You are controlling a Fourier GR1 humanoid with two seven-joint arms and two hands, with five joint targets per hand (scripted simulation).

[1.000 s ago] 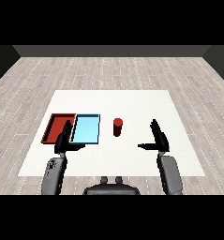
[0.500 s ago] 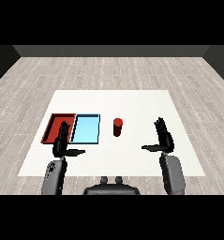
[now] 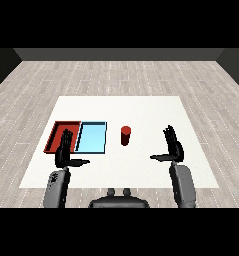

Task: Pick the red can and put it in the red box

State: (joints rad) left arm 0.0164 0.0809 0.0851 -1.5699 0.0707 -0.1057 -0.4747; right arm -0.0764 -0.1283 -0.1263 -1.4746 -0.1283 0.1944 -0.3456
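Two robot hands, left (image 3: 65, 150) and right (image 3: 173, 148), fingers spread, holding nothing. Red can (image 3: 125, 135) upright on surface (image 3: 141, 107), untouched, right of light blue tray (image 3: 91, 137) and red tray (image 3: 58, 132). Step judged: reach; next, right closing round can.

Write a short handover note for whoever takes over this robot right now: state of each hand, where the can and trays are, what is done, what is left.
Left hand: open, holding nothing, in front of the red tray.
Right hand: open, holding nothing, to the right of the red can and apart from it.
The can stands upright on the table, just right of the light blue tray, which lies beside the red tray.
Done: nothing yet; the can is untouched.
Left: grasp the can, carry it over the blue tray, set it in the red tray.
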